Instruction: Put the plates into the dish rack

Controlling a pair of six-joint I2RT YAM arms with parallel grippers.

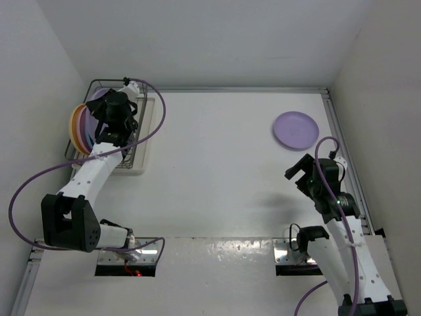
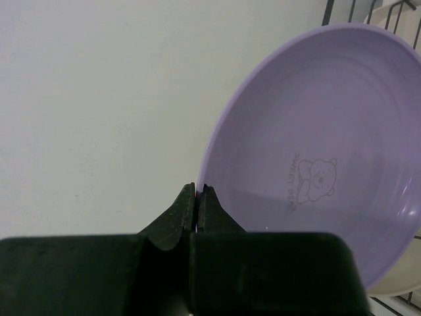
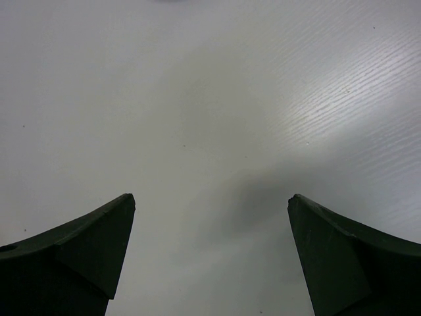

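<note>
The dish rack (image 1: 141,160) stands at the far left with an orange-yellow plate (image 1: 74,122) and a pink plate (image 1: 82,130) upright in it. My left gripper (image 1: 110,110) is over the rack. In the left wrist view it (image 2: 197,189) is shut on the rim of a lilac plate (image 2: 316,145) with a bear print, held on edge. A cream plate (image 2: 402,282) shows behind it. A second lilac plate (image 1: 296,130) lies flat at the far right. My right gripper (image 1: 300,173) is open and empty, a little nearer than that plate; its wrist view (image 3: 210,204) shows only bare table.
Rack wires (image 2: 337,9) show beyond the held plate. White walls close in the table on the left, back and right. A purple cable (image 1: 155,118) loops from the left arm beside the rack.
</note>
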